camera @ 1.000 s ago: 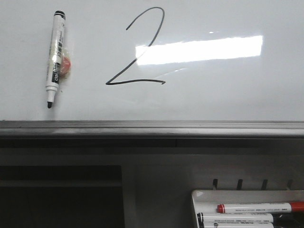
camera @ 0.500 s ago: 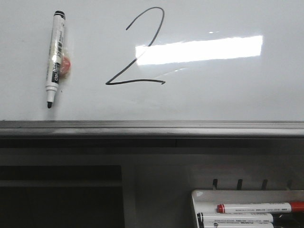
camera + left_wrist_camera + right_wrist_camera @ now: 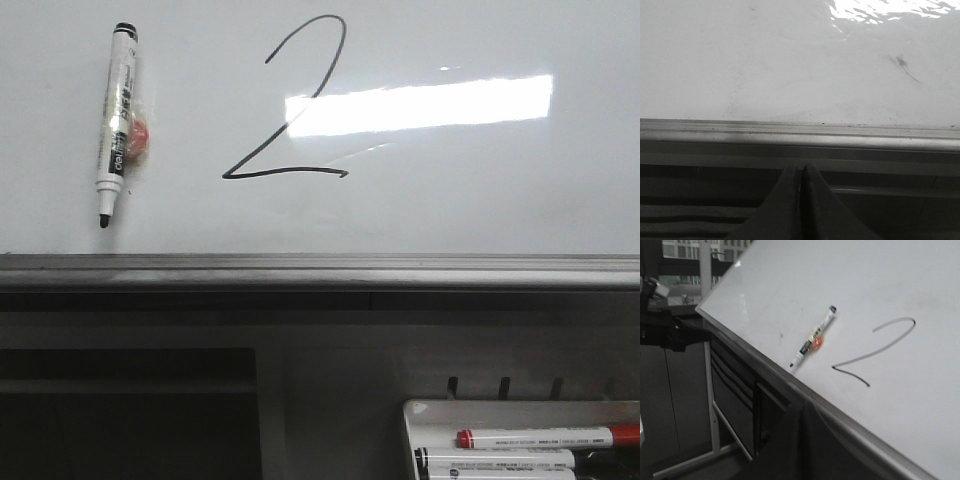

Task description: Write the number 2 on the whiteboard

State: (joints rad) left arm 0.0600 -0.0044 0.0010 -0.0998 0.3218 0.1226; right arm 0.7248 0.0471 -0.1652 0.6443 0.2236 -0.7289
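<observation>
The whiteboard (image 3: 480, 210) fills the upper front view, with a grey metal rail (image 3: 320, 270) along its bottom. A black number 2 (image 3: 290, 105) is drawn on it; it also shows in the right wrist view (image 3: 875, 352). An uncapped black marker (image 3: 116, 120) sticks to the board by a red magnet (image 3: 140, 138), left of the numeral, and shows in the right wrist view (image 3: 813, 337). Neither gripper shows in the front view. My left gripper (image 3: 801, 170) is shut and empty below the rail. My right gripper (image 3: 801, 412) is shut and empty, below the board's edge.
A small white pen tray (image 3: 415, 415) at the lower right of the front view holds a red marker (image 3: 545, 437) and other markers. A dark cabinet (image 3: 125, 410) stands below the board. A faint smudge (image 3: 902, 65) marks the board in the left wrist view.
</observation>
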